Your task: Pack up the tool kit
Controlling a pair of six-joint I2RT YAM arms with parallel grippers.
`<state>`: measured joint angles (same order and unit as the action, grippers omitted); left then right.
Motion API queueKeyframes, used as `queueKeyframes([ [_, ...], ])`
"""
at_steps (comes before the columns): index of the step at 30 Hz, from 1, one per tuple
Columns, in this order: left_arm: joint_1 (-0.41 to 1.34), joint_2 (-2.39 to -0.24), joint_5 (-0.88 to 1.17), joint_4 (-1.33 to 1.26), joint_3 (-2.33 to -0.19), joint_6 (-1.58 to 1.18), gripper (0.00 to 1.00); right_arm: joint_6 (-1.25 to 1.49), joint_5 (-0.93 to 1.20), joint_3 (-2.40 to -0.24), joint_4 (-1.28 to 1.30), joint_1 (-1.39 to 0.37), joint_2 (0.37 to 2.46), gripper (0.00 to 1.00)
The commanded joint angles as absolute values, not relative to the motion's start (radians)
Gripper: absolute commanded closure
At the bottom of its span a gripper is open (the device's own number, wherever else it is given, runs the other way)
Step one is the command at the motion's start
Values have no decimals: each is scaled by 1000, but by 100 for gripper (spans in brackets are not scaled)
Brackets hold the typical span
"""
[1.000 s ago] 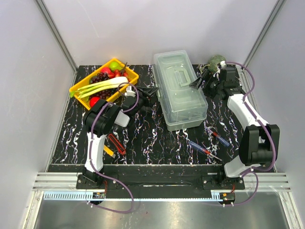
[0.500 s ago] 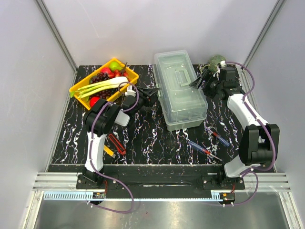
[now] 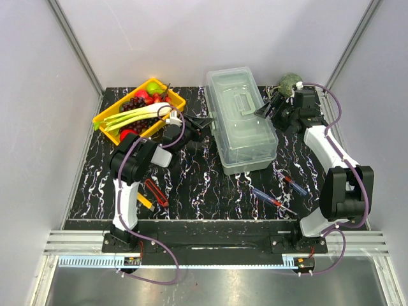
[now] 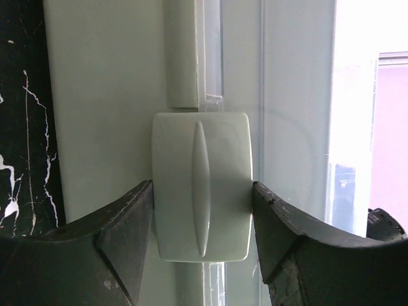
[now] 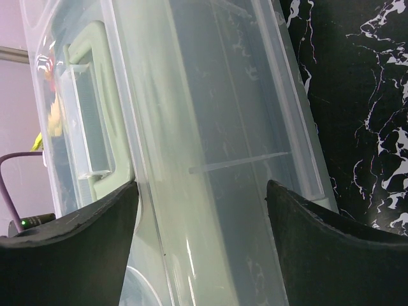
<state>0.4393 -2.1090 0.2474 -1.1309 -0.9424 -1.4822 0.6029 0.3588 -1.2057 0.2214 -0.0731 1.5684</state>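
sitting toward 12 o'clock of the black white-veined marbled table, the large rectangular pale grey-green plastic toolbox is lying with its translucent clear lid down and the moulded carry handle lying flat in its recess. the left gripper is reaching in from the box's 9 o'clock side and is pinching the rounded pale grey-green plastic latch on the box wall, one dark finger pressing on each side of it. the right gripper is hanging at the box's 3 o'clock side with its fingers spread wide, straddling the long edge of the lid; whether either finger is touching the plastic i cannot tell.

lying loose on the table at about 5 o'clock from the box are two small red-and-blue screwdrivers, one nearer the arm bases. at about 7 o'clock, beside the left arm, the red-handled cutters and the yellow-handled cutters are lying close together.

the yellow plastic tray of fruit and vegetables is sitting at 10 o'clock, well apart from the box, and a small green lumpy thing is sitting at 2 o'clock behind the right gripper.
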Motion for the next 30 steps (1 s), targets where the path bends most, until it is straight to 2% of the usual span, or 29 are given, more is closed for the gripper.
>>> queueKeyframes([
  [1, 500, -1977, 465, -1269, -1005, -1332, 82, 626, 377, -1163, 302, -130, 1631, 17],
  [15, 473, -1927, 485, -1236, -976, -1304, 83, 667, 356, -1154, 302, -130, 1643, 18],
  [17, 460, -1937, 489, -1297, -959, -1345, 82, 673, 354, -1152, 301, -130, 1643, 18],
  [22, 430, -2081, 471, -1665, -960, -1630, 78, 686, 388, -1129, 253, -130, 1641, 18],
  [30, 413, -2042, 454, -1640, -921, -1597, 78, 698, 367, -1121, 241, -130, 1637, 18],
])
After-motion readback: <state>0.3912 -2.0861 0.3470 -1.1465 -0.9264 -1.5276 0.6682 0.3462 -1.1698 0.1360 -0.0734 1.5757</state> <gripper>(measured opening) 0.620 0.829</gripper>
